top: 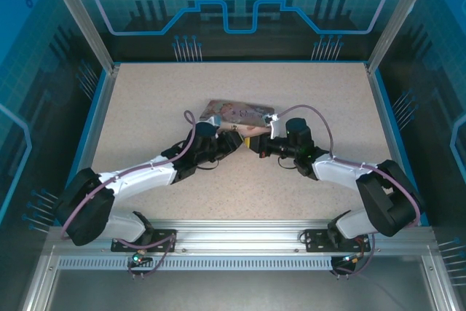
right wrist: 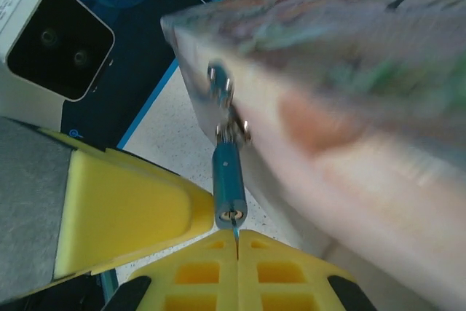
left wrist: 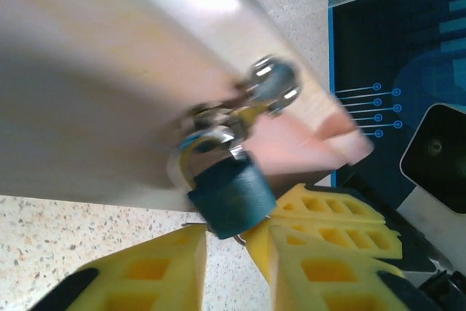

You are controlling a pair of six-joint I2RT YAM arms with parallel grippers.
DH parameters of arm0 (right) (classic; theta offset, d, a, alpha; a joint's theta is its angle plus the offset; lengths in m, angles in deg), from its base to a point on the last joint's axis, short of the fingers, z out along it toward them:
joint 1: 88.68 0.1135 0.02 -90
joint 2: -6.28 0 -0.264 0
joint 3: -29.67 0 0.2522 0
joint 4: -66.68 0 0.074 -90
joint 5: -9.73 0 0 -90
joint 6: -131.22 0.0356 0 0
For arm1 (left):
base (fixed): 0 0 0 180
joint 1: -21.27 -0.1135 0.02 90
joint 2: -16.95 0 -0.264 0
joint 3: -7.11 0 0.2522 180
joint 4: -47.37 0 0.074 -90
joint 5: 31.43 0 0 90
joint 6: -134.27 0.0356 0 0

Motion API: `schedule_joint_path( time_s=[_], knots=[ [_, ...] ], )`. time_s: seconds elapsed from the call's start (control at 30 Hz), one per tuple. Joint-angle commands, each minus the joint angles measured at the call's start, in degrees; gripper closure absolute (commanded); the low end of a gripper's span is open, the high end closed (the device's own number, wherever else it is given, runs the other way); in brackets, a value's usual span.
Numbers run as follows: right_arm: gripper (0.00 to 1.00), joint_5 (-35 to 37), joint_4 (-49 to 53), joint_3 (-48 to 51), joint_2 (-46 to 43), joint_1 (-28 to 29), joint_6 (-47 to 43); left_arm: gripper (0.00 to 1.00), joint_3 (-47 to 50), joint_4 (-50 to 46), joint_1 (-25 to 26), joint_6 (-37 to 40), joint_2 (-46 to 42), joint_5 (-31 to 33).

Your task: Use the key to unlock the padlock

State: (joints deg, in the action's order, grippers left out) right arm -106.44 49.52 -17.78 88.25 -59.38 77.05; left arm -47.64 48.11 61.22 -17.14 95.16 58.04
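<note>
The blue-teal padlock [left wrist: 231, 196] hangs by its thin shackle from the hasp [left wrist: 273, 81] on the side of the pink tin box [top: 240, 114]. My left gripper [left wrist: 234, 244] is open just below the padlock, and its yellow fingers [left wrist: 145, 271] do not touch it. In the right wrist view the padlock [right wrist: 228, 172] points its keyhole at me. My right gripper [right wrist: 238, 238] is shut on the thin key [right wrist: 236, 229], whose tip sits at the keyhole. From above, both grippers, left [top: 231, 142] and right [top: 256, 143], meet at the box's near edge.
The box [right wrist: 349, 71] lies mid-table on the speckled tabletop [top: 145, 100], tilted up on my side. The left gripper's finger [right wrist: 124, 209] stands close beside the padlock. Blue walls and metal posts ring the table.
</note>
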Motion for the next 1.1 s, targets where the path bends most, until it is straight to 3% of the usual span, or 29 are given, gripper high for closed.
schedule_joint_path(
  time_s=[0.0,0.33,0.67,0.87,1.07],
  knots=[
    [1.00,1.18,0.19,0.59,-0.19,0.39,1.11,0.60,0.96,1.93,0.23,0.47,-0.61,-0.36],
    [1.00,2.05,5.75,2.36,3.13,0.86,4.68,0.38,4.25,-3.09,0.14,0.25,-6.18,4.03],
    [1.00,8.26,2.55,8.16,3.19,7.00,12.95,0.40,14.94,-3.70,1.51,-7.48,-16.39,8.97],
    [1.00,11.70,-0.99,9.96,1.86,8.53,15.46,0.38,18.91,4.23,4.21,-11.08,-15.86,10.31],
    [1.00,12.90,-1.26,9.70,0.93,8.98,18.82,0.33,19.99,16.73,6.90,-14.16,-7.89,10.38]
  ],
)
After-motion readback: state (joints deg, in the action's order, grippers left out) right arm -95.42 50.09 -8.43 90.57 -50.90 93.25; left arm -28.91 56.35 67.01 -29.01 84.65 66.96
